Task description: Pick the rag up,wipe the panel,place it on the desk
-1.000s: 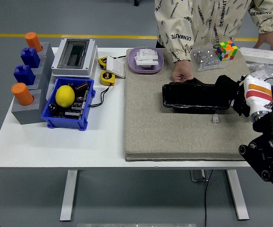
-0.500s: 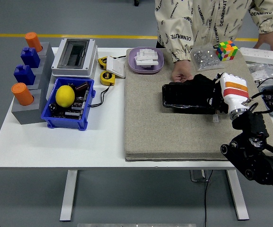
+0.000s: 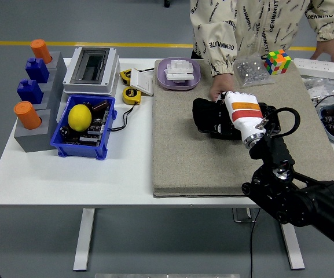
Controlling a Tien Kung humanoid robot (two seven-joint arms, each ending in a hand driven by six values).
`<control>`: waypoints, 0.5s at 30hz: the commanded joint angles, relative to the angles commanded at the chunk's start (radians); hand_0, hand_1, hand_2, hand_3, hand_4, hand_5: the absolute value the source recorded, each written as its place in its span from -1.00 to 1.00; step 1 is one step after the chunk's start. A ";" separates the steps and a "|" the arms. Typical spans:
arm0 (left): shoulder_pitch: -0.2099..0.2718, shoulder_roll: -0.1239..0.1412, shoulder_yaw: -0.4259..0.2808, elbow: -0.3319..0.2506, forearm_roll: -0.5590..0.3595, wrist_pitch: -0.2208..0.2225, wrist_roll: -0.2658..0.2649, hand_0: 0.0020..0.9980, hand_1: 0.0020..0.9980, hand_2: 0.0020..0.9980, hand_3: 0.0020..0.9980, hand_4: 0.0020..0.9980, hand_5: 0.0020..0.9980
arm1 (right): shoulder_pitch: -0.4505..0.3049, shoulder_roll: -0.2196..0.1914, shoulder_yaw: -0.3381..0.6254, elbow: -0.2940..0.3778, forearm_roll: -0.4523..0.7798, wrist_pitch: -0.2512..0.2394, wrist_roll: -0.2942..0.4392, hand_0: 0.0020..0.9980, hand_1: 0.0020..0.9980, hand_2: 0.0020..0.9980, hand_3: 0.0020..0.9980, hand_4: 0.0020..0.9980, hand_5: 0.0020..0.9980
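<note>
A glossy black panel (image 3: 271, 113) lies across the far half of a tan felt mat (image 3: 184, 162). My right hand (image 3: 216, 119), with a white back and an orange stripe, rests on the panel's left part. Its black fingers are curled on a dark rag (image 3: 203, 113) that bulges past the panel's left end. Rag and fingers are hard to tell apart. A person stands at the far side of the table, and one of their hands (image 3: 220, 88) presses on the panel's far edge. My left arm is out of view.
A purple bowl (image 3: 178, 74), a bag of screws (image 3: 250, 70) and a colour cube (image 3: 276, 61) sit at the mat's far edge. To the left are a blue bin with a lemon (image 3: 80, 117), a grey box (image 3: 90, 69) and a peg stand (image 3: 33, 104).
My right hand has slid from the panel's right end leftwards across it to its left end, taking the dark rag with it. The person's hand has stayed on the far edge.
</note>
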 joint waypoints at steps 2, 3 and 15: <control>0.001 0.000 0.000 0.001 0.000 0.000 0.000 0.21 0.28 0.31 0.12 0.26 -0.11 | 0.008 0.008 -0.023 0.009 0.001 0.001 0.000 -0.43 -0.20 -0.16 -0.13 0.91 -0.97; 0.001 0.000 -0.001 0.001 0.000 0.000 0.000 0.21 0.28 0.31 0.12 0.26 -0.11 | 0.010 0.011 -0.031 0.013 0.002 0.001 0.000 -0.43 -0.20 -0.16 -0.13 0.91 -0.97; 0.001 0.000 0.001 0.001 -0.001 0.000 0.000 0.21 0.28 0.31 0.12 0.26 -0.11 | 0.021 0.021 -0.095 0.039 0.005 0.004 -0.002 -0.43 -0.20 -0.16 -0.13 0.91 -0.97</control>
